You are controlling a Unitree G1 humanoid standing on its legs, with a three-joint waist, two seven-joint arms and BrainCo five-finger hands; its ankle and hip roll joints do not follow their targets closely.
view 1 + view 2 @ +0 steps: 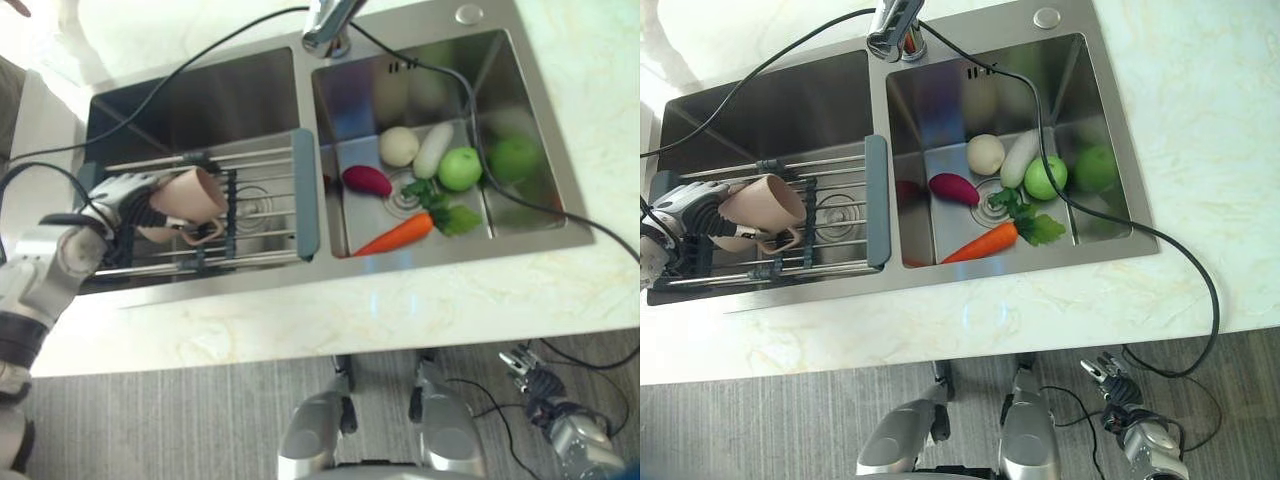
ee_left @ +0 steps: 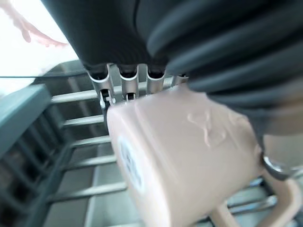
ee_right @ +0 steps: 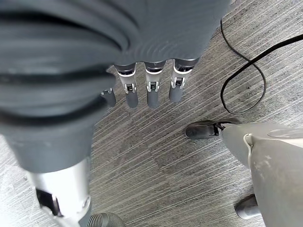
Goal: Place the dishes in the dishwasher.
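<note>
Each robot hand is built of silver fingers ending in dark tips, and the thumb side is wrapped in a dark ribbed cover. The left robot hand is joined to a silver-grey arm with a dark band. The right robot hand is likewise silver and dark.

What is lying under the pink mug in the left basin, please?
The mug, held by the left hand, sits over a rack of metal bars across the sink. The bars right beneath it are bare.
</note>
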